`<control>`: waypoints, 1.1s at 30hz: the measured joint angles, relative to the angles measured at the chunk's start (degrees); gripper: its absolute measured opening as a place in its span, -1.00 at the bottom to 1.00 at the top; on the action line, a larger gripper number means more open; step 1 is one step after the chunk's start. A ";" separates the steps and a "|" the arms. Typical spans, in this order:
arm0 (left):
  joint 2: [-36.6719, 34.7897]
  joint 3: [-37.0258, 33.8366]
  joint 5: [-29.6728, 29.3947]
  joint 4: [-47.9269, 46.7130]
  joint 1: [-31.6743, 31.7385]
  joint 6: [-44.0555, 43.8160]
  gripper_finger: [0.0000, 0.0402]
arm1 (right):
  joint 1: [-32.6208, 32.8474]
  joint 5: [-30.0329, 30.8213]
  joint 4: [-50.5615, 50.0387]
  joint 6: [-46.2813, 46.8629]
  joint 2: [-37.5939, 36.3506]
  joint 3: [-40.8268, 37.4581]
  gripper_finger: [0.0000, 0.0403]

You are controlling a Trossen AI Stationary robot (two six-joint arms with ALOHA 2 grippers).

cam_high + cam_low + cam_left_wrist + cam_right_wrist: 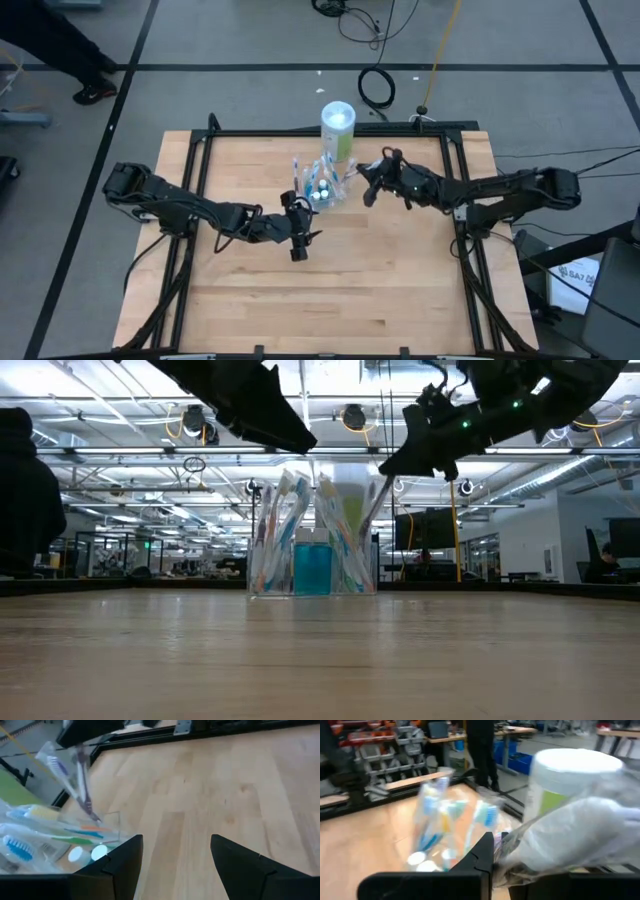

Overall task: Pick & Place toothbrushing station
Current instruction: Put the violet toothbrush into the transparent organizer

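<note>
The left gripper [300,243], jaws released, should move in toward the cup [322,184] mid-bench, while the right gripper [367,180], jaws clenched on a toothbrush [520,847], lowers it gently.

I can read almost nothing from here. The only lettering I find is on the white cardboard box [577,272] on the floor, off the table's right edge in the high view: dark print that looks like "DA7", too small to be sure of. The white-and-green canister [559,795] before my right fingers carries fine print on its label, but it is blurred beyond reading.
</note>
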 joint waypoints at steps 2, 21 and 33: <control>0.00 0.02 0.01 -1.17 0.00 0.00 0.20 | -1.80 -2.05 -0.98 1.14 0.31 0.00 -0.92; 0.00 0.02 0.04 -3.57 1.45 3.18 0.20 | -2.88 -11.65 -13.11 1.77 3.50 5.45 -0.92; 0.00 0.02 0.68 -4.17 3.87 0.17 0.20 | -4.30 -10.32 -12.05 -0.21 11.32 7.86 -0.87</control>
